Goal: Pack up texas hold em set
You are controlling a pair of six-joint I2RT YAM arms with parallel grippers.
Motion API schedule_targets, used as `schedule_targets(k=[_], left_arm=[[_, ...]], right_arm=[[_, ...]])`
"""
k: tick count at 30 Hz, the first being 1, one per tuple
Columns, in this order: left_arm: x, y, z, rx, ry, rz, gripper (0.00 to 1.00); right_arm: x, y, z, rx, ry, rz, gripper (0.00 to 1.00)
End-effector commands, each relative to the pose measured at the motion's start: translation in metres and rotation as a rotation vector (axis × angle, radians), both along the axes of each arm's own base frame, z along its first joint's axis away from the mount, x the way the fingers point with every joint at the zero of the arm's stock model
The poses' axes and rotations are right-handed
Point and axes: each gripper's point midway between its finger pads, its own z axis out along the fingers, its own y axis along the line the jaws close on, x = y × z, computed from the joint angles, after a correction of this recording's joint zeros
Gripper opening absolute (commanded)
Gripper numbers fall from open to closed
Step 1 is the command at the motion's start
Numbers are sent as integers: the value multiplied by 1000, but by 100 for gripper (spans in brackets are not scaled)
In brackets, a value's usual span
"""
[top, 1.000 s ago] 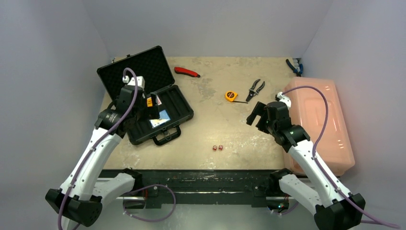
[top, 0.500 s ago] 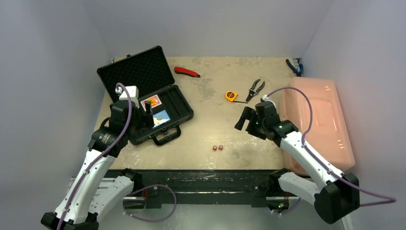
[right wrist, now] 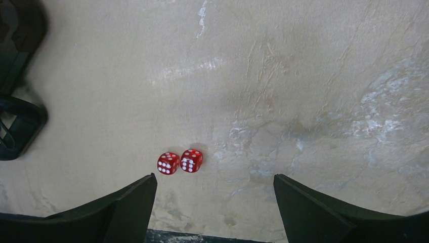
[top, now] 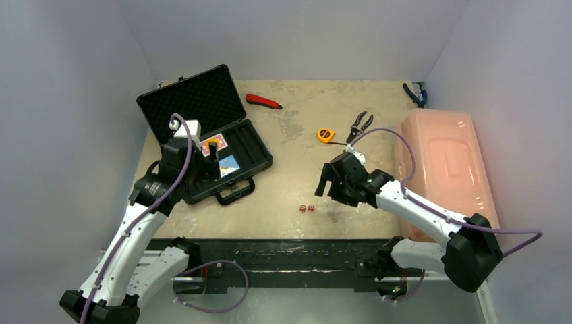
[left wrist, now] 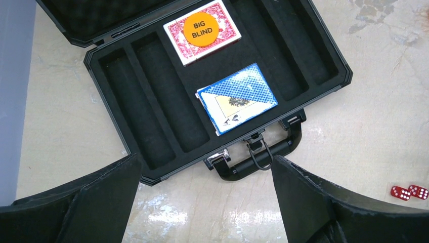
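Observation:
The black briefcase [top: 192,98] lies open at the table's left, lid up; its foam base [left wrist: 152,101] holds a red card deck [left wrist: 178,44] with an orange "BIG BLIND" disc [left wrist: 202,31] on it, and a blue deck [left wrist: 237,98]. No blue disc shows. Two tiny red dice [top: 306,208] lie side by side on the table near its front edge. My left gripper [left wrist: 206,158] is open and empty above the case's handle edge. My right gripper [right wrist: 215,177] is open and empty above the table, with the dice [right wrist: 179,162] just inside its left finger.
A large pink bin [top: 445,169] fills the right side. A yellow tape measure [top: 325,135] and black pliers [top: 361,125] lie mid-back. A red-handled cutter [top: 263,101] lies to the right of the case's lid, and blue pliers [top: 413,94] lie at the far right corner.
My right arm has swung left and toward the front, ending over the dice. My left gripper has shifted only slightly, uncovering more of the red deck and orange disc.

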Motion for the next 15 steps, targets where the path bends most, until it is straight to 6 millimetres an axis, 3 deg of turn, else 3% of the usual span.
schedule_targets(k=[1, 8, 15], left_arm=[[4, -2, 11, -4, -31, -12, 100], [4, 0, 10, 7, -27, -8, 99], [3, 0, 10, 9, -27, -12, 99]], right_arm=[[2, 8, -3, -11, -10, -40, 89], [-1, 26, -13, -61, 8, 6, 82], [3, 32, -20, -87, 10, 14, 71]])
